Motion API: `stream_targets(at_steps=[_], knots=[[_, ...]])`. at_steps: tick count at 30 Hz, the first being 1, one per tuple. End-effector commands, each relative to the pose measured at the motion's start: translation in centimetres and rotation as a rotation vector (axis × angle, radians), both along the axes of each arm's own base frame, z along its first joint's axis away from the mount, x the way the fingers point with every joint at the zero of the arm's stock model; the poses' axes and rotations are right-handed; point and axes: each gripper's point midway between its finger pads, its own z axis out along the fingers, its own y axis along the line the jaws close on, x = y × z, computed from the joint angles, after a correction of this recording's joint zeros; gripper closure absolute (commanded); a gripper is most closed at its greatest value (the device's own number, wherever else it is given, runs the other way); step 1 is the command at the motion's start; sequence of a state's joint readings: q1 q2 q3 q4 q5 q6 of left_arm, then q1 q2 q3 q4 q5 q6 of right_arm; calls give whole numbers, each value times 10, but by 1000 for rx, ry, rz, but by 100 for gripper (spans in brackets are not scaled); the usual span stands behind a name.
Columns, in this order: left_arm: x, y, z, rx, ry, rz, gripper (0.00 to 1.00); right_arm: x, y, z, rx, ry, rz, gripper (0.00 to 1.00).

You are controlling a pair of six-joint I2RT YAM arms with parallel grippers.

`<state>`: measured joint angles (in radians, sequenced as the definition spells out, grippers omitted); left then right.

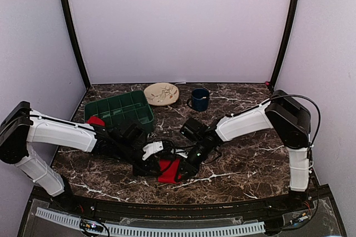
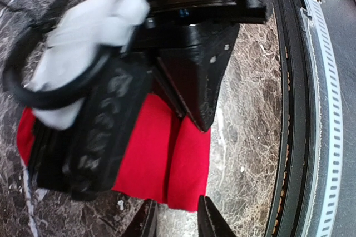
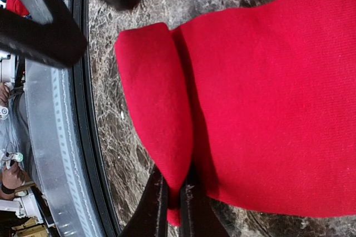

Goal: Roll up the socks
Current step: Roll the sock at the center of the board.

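Observation:
A red sock (image 1: 168, 171) lies folded on the marble table near the front edge. It also shows in the left wrist view (image 2: 161, 159) and in the right wrist view (image 3: 267, 98). My right gripper (image 1: 186, 171) is shut on a folded edge of the sock (image 3: 167, 137), its fingers (image 3: 153, 209) pinching the fabric. My left gripper (image 1: 149, 166) is open just beside the sock's near edge, its fingertips (image 2: 208, 220) apart and holding nothing. A second red sock (image 1: 95, 121) lies by the green bin.
A green bin (image 1: 119, 109) stands at the back left. A tan plate (image 1: 161, 93) and a dark blue mug (image 1: 199, 99) stand at the back. The table's black front rim (image 2: 289, 109) runs close to the sock.

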<state>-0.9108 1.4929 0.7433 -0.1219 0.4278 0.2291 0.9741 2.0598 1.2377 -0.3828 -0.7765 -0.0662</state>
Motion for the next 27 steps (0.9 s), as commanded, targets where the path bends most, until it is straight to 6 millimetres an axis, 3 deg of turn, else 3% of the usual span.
stream_targets(at_steps=[1,27], knots=[[-5,-5,-1,20,-16,-59,73,-1,-1,-2,-25,43,-2,96],[-17,-19,-20,108,-34,-157,69,-1,-1,-2,-25,80,5,96]])
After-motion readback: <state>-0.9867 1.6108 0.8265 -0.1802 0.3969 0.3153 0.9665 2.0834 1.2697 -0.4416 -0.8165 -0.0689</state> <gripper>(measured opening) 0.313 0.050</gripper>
